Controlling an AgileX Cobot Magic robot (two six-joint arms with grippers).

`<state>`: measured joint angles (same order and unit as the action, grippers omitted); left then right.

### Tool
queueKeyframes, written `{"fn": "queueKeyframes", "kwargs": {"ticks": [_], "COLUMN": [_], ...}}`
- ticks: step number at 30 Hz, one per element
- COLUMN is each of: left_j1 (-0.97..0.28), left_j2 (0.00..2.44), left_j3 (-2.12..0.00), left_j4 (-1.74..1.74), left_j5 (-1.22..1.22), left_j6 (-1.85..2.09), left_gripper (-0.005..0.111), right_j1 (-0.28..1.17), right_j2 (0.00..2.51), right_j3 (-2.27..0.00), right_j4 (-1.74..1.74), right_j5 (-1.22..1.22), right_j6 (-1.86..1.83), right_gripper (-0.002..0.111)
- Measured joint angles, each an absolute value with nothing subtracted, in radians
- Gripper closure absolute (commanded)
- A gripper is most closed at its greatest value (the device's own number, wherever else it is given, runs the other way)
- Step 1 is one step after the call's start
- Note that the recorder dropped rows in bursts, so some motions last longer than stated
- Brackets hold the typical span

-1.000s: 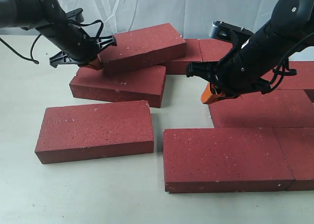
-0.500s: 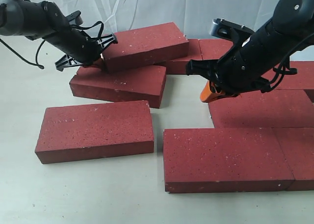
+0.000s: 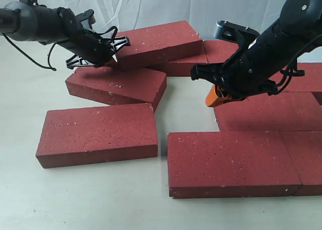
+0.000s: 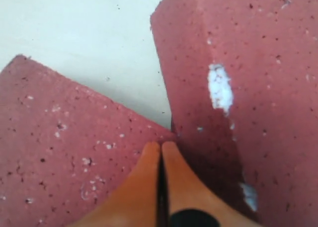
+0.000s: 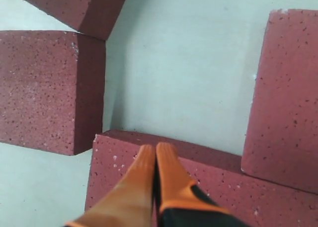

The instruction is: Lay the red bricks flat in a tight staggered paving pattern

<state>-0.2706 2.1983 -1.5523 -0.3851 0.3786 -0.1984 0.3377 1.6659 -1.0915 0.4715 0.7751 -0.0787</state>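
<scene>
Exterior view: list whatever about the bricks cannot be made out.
- Back-row bricks: partly hidden by the right arm.
- Right-hand bricks: cut off by the frame edge, so no full count.
- Tilted brick: its far support is hidden beneath it.

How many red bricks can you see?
9 in the exterior view: front-left brick, front-middle brick, front-right brick, middle-right brick, far-right brick, back-left brick, back-right brick, mid-left brick, and tilted brick lying across others. More may be hidden.
</scene>
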Motion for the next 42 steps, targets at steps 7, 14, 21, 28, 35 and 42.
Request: {"fn": "queueKeyframes", "kwargs": {"ticks": [7,14,21,28,35,42], "left_j1": [-0.195,-0.173,-0.172,-0.160,-0.050,-0.021], "left_j2": [2.129,1.993,1.926,1.926,1.926,1.926], "left_j3": [-1.556,-1.556,-1.556,-1.478,-1.357,-1.269], "left_j4": [-0.155,0.137,0.170,0.215,0.134,0.128], "left_j5": [0.631,0.807,0.854,0.821,0.741,0.673], "left_j6": [-0.198,-0.200,-0.200,-0.200,-0.202,-0.202], "left_gripper": [0.107,0.107,0.107,0.107,0.107,0.107], "right_j1": [0.338,0.338,0.338,0.338,0.338,0.338], "right_j2": [1.666,1.666,1.666,1.666,1.653,1.642], "right_j3": [-1.091,-1.091,-1.091,-1.091,-1.091,-1.091], "right_j4": [0.472,0.472,0.472,0.472,0.474,0.480], "right_j5": [0.777,0.777,0.777,0.775,0.772,0.760], "right_j6": [-0.087,-0.093,-0.093,-0.093,-0.095,-0.113], "right_gripper": [0.109,0.109,0.109,0.109,0.109,0.109]}}
